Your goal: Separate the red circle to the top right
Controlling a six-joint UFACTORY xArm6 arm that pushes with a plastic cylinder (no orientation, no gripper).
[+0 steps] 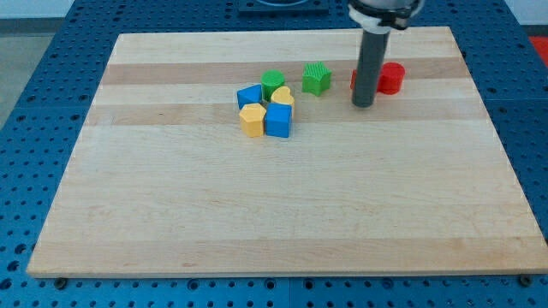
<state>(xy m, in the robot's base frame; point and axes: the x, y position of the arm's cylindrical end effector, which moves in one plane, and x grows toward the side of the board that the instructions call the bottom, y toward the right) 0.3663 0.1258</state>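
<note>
Taking the rod's tip (363,104) as the mark, and working from the near edge back: nearest lay bare wooden board (282,214). Off to the view's left of the tip sat a tight cluster: yellow block (252,121), blue cube (278,121), another blue block (249,96), yellow heart (283,97), green round block (273,82). A green star-like block (316,78) stood apart, nearer the tip. There was no claw, only the bare rod. Just beyond the tip, to the view's upper right, sat the red circle (391,78); another red block (354,80) hid partly behind the rod. I judged the circle already clear of the cluster, though not yet near the top right corner.
</note>
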